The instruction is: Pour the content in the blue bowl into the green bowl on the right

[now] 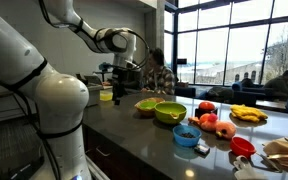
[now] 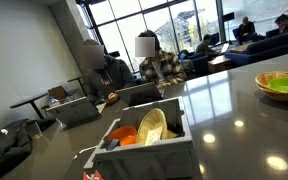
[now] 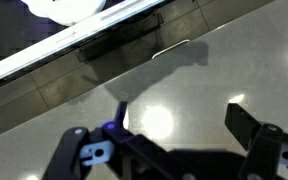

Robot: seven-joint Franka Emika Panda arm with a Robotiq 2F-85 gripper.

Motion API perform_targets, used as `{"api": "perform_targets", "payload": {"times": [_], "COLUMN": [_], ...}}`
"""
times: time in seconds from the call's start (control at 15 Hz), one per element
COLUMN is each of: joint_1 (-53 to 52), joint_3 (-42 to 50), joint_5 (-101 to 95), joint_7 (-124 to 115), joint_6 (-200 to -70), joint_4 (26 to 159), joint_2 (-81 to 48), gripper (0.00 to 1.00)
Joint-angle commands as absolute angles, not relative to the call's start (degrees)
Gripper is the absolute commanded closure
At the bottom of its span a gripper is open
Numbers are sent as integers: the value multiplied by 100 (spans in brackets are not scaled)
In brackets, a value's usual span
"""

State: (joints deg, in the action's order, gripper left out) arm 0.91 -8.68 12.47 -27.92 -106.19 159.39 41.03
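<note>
The blue bowl (image 1: 185, 134) sits on the dark counter near its front edge, with dark contents inside. The green bowl (image 1: 169, 112) stands just behind it, and it also shows at the right edge of an exterior view (image 2: 284, 84). My gripper (image 1: 117, 70) hangs above the far left part of the counter, well away from both bowls. In the wrist view the gripper (image 3: 184, 122) is open and empty over bare glossy counter. Neither bowl shows in the wrist view.
A wicker basket (image 1: 146, 103) stands left of the green bowl. A yellow cup (image 1: 106, 95) is further along the counter. Fruit (image 1: 216, 124), a bunch of bananas (image 1: 247, 115) and a red bowl (image 1: 242, 146) lie right. A grey rack of dishes (image 2: 144, 135) stands further along.
</note>
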Motion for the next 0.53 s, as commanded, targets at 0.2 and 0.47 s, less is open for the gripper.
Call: {"api": "perform_targets", "payload": {"times": [0.2, 0.47], "joint_1": [1262, 1618], "joint_3": [66, 531], "joint_5": [1181, 1232], "joint_7": [-2670, -2238], "joint_6": [-11061, -11785], "joint_4": [15894, 15912], "joint_2": [4093, 3631], "gripper": [0, 0]}}
